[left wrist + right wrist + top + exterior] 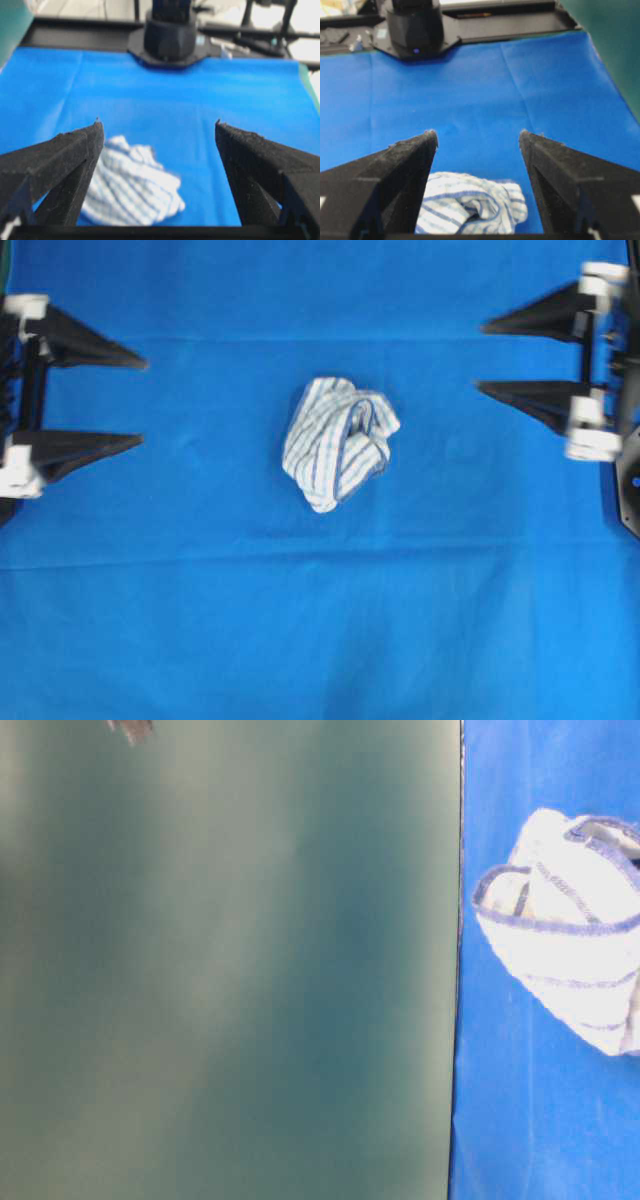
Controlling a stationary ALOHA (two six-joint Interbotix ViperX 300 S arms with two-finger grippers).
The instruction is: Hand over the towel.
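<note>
The towel (338,442), a small crumpled white cloth with thin blue stripes, lies in the middle of the blue sheet (320,620). It also shows in the table-level view (570,940), the left wrist view (131,185) and the right wrist view (470,202). My left gripper (143,402) is open and empty at the left edge, well apart from the towel. My right gripper (481,358) is open and empty at the right edge, also apart from it. In each wrist view the towel lies on the sheet beyond the spread fingers (75,155) (405,165).
The large plain blue sheet covers the table. The opposite arm's black base stands at the far side in the left wrist view (170,35) and the right wrist view (415,27). A blurred green surface (220,970) fills most of the table-level view.
</note>
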